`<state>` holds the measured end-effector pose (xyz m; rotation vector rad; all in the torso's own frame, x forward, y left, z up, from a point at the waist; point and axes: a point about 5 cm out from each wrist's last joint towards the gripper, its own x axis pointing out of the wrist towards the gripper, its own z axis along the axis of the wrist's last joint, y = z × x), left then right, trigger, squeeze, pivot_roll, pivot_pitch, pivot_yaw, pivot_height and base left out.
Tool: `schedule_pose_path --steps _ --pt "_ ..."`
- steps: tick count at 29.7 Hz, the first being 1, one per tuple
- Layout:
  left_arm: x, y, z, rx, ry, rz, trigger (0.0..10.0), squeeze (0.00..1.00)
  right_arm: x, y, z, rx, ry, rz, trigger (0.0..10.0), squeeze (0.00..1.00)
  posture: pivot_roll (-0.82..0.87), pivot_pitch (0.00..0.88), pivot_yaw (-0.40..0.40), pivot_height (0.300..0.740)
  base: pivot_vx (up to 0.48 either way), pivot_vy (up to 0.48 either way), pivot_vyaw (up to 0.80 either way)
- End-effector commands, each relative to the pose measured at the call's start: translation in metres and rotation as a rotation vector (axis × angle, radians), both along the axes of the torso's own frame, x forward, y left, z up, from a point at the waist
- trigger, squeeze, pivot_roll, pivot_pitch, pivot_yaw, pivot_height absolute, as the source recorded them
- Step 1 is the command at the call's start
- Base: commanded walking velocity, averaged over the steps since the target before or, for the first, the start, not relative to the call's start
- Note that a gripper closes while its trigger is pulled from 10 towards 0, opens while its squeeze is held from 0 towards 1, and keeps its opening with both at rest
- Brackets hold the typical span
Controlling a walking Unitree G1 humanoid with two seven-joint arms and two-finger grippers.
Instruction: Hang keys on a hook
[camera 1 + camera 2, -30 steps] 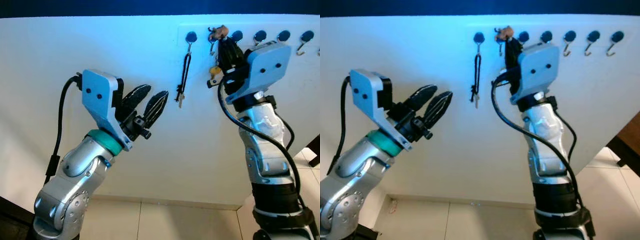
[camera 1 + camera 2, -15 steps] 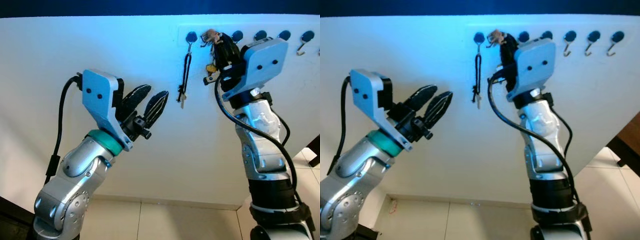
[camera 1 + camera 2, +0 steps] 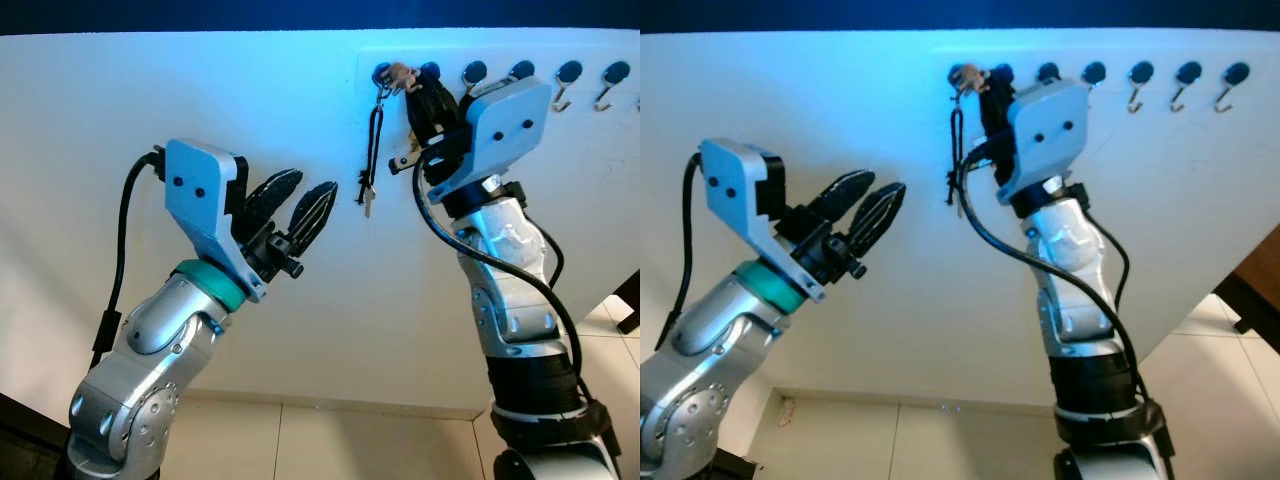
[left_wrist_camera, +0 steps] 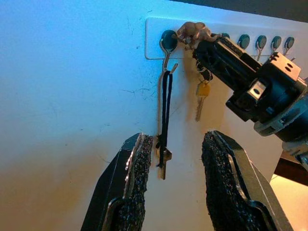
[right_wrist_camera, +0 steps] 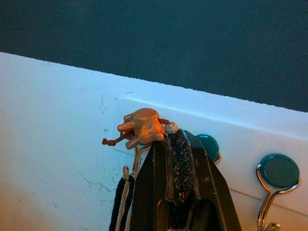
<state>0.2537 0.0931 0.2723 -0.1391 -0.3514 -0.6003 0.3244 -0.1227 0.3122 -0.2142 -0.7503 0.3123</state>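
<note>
A white hook rack point(image 3: 600, 55) runs along the top of the wall. My right gripper point(image 3: 425, 92) is raised against it, shut on a bunch of keys: a brown figurine charm point(image 5: 142, 127) sticks out past its fingertips point(image 5: 176, 144), and a yellow key point(image 4: 203, 90) hangs below. The charm point(image 3: 398, 75) sits right beside the leftmost hook point(image 3: 382, 76), which carries a black cord with a key point(image 3: 370, 145). My left gripper point(image 3: 305, 195) is held up open lower left of the rack, with nothing between its fingers point(image 4: 139, 168).
Bare hooks point(image 3: 565, 85) continue to the right along the rack. The white wall meets a tiled floor point(image 3: 350, 445) below. A dark piece of furniture point(image 3: 630, 295) stands at the far right.
My right gripper has moved left along the rack with the keys, from the second hook to beside the leftmost one. The left arm has stayed still.
</note>
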Motion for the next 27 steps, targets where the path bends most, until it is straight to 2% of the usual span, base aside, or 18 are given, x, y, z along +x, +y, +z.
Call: schedule_pose_path --steps 1,11,14,27 --pt "-0.003 -0.001 -0.001 0.009 0.0 -0.003 10.0 0.0 -0.004 0.003 0.005 0.008 -0.025 0.023 10.0 0.0 -0.1 0.039 0.112 0.74 0.0 0.0 0.0" --pt "-0.003 -0.001 -0.001 0.009 0.004 -0.007 10.0 0.0 -0.015 -0.007 0.0 0.025 -0.017 0.003 10.0 0.0 -0.1 0.041 0.114 0.74 0.0 0.0 0.0" --pt "-0.003 -0.001 -0.002 0.01 0.007 -0.009 10.0 0.0 -0.017 -0.017 0.002 0.051 -0.028 -0.041 10.0 0.0 -0.11 0.044 0.12 0.74 0.0 0.0 0.0" --pt "-0.002 -0.001 -0.001 0.01 0.007 -0.01 10.0 0.0 -0.017 -0.02 0.01 0.075 -0.058 -0.058 10.0 0.0 -0.1 0.043 0.119 0.74 0.0 0.0 0.0"
